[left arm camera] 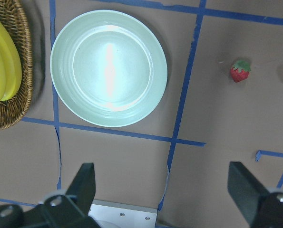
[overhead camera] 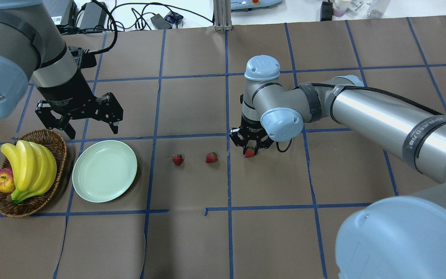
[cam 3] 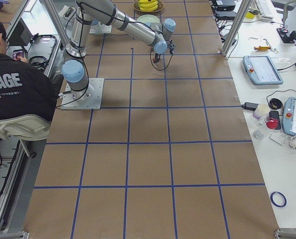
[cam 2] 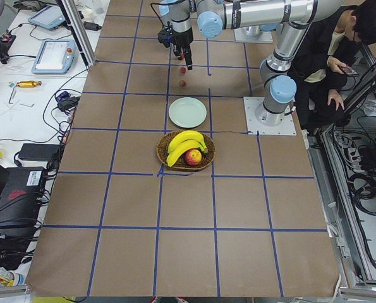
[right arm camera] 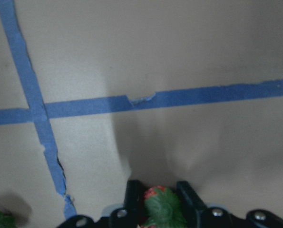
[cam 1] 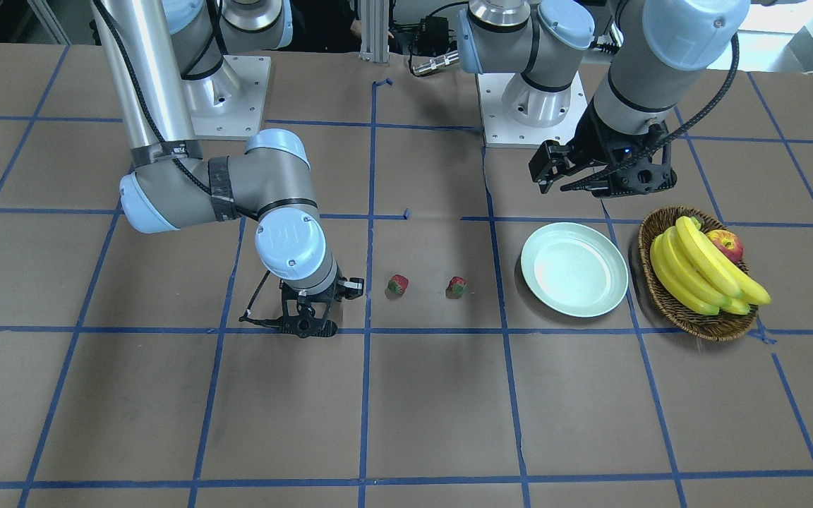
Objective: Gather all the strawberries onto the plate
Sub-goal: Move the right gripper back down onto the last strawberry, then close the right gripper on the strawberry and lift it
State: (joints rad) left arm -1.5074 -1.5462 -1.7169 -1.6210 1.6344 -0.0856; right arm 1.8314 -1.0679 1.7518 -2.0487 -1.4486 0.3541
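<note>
Three red green-capped strawberries [overhead camera: 177,159] are counted, one strawberry [right arm camera: 156,199] clamped in the right gripper [overhead camera: 251,150]. One round mint-green plate [overhead camera: 105,171] is seen; the left gripper [overhead camera: 91,128] is spread wide.

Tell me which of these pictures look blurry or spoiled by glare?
Right wrist view: soft all over, the strawberry at the bottom edge fuzzy, a broad dim shadow on the paper. Left wrist view: sharp, but a white glare streak down the plate. Front-facing view: top right corner blown out white. Overhead view: crisp.
</note>
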